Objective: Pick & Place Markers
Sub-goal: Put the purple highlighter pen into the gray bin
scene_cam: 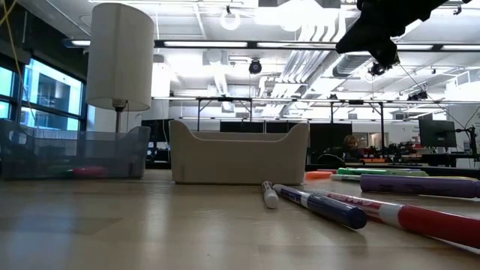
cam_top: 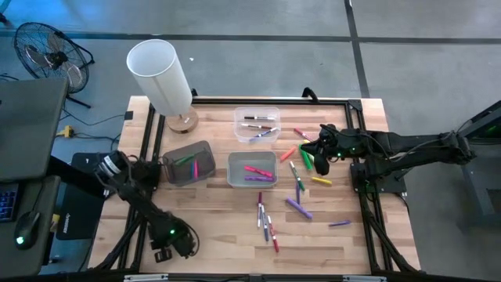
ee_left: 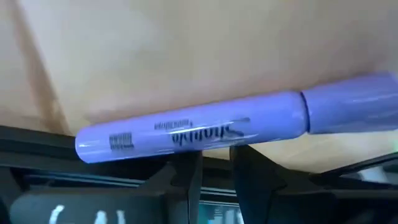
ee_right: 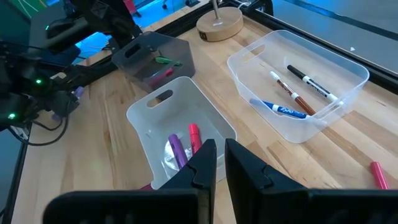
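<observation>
My left gripper (cam_top: 168, 249) is over the table's near left corner, shut on a purple marker (ee_left: 205, 130); it also shows in the right wrist view (ee_right: 65, 102). My right gripper (cam_top: 319, 146) is shut and empty, high above the loose markers (cam_top: 301, 184) that lie flat on the table's right half; it also shows in the low view (scene_cam: 379, 41). These markers are orange, green, yellow, purple, red and white-bodied. A grey bin (cam_top: 252, 168) holds pink and purple markers. A dark bin (cam_top: 188, 162) holds green and pink ones. My left gripper holds the purple marker at the middle of its barrel (ee_left: 214, 138), at the free ends of its two fingers (ee_left: 186, 165). The marker lies across the fingertips, its cap (ee_left: 354, 102) out to one side. The marker's own body hides the exact place of contact.
A clear bin (cam_top: 257, 124) at the far middle holds black and blue pens. A white lamp (cam_top: 160, 78) stands on a wooden base at the far left. A black frame runs along the table's far, left and right edges.
</observation>
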Available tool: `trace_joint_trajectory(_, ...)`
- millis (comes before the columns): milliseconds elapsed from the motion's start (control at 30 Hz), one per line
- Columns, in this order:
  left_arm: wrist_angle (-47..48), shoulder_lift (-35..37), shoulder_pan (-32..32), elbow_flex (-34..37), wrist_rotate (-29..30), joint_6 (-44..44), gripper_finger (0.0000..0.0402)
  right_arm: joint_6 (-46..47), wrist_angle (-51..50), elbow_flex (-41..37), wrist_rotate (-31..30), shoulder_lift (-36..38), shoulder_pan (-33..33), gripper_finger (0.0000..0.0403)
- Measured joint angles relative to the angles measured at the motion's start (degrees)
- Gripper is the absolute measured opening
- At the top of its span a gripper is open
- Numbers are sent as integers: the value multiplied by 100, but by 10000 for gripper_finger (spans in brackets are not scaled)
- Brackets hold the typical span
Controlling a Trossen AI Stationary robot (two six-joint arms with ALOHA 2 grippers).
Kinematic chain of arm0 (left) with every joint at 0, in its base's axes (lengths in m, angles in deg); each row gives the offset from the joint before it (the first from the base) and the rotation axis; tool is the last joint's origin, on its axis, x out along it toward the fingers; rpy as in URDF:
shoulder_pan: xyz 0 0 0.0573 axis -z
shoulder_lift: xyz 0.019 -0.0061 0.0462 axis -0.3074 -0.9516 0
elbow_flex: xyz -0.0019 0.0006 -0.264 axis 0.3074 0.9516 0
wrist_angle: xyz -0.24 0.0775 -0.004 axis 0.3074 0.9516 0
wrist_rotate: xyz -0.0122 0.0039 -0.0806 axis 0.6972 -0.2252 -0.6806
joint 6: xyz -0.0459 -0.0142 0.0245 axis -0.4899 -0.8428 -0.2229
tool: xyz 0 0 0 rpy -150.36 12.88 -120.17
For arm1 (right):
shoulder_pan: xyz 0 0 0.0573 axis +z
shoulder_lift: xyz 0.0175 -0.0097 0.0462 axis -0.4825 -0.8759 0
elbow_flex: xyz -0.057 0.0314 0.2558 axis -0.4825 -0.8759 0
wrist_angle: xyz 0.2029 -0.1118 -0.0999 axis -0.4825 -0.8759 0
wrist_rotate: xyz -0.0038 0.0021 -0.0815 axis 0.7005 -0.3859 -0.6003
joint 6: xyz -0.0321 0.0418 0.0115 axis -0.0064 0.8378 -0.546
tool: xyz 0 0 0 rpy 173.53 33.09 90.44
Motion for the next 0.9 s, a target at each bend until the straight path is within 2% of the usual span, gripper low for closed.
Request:
trace_joint_trajectory(333, 76, 0, -770, -437, 612, 377, 78, -22, -5, 0, 261, 0, 1, 23)
trace_joint_trajectory(567, 836, 11, -1053, -1109, 1048, 768, 78, -22, -8, 0, 409, 0, 2, 23)
trace_joint_trajectory(733, 1904, 312, -944, -2008, 2075, 1266, 78, -22, -20, 0, 558, 0, 5, 23)
trace_joint_trajectory(900, 2486, 862, -838, -2543, 3913, 1726, 78, -8, -24, 0, 547, 0, 4, 23)
